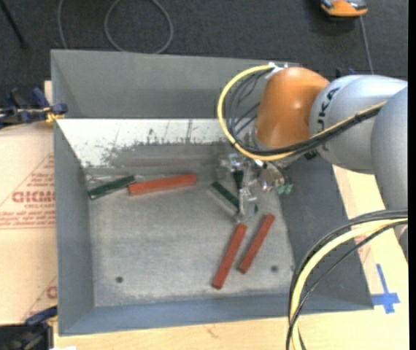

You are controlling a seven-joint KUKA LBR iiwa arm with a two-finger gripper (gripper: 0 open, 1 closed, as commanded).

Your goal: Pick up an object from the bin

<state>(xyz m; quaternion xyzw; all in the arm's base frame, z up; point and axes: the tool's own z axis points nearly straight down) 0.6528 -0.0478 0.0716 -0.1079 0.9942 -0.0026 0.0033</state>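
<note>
My gripper (246, 192) hangs low over the right half of the bin, under the arm's orange cover. A dark green stick (224, 195) lies slanted right at its left side, touching or nearly touching it. Just below the gripper two red sticks lie side by side, both slanted: the longer one (229, 257) on the left and the shorter one (256, 243) on the right. The upper end of the shorter red stick comes close to the gripper's tip. A small green piece (285, 189) peeks out to the right of the gripper.
Farther left, near the bin's back wall, lie a long red stick (162, 185) and a dark green stick (110, 188), end to end. The arm and its cables cover the bin's right back corner.
</note>
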